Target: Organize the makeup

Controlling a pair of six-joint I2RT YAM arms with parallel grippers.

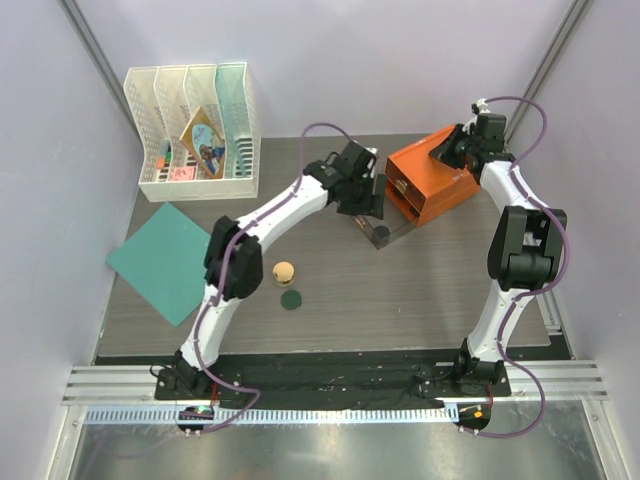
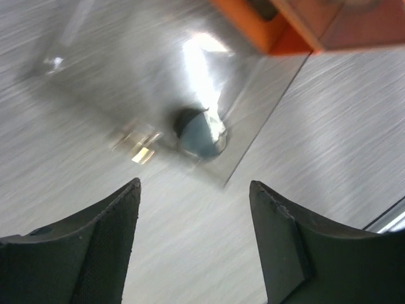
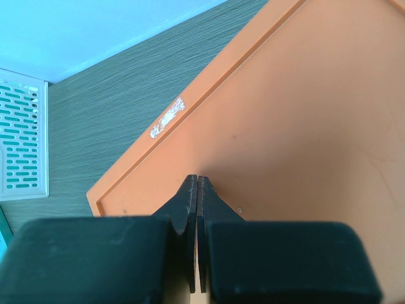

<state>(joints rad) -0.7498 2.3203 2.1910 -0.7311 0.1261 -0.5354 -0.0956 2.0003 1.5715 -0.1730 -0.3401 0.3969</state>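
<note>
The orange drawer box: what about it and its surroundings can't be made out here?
Top view: the inside of the orange drawer box, hidden by its own top.
Left wrist view: the dark round thing in the clear drawer, smeared by blur.
Top view: the items in the white rack, too small to name.

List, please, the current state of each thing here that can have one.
left gripper: open, by the clear drawer.
right gripper: shut, tips on the orange box top.
clear drawer: pulled out of the orange box.
black jar: upright in the clear drawer.
tan compact: closed, flat on the table.
</note>
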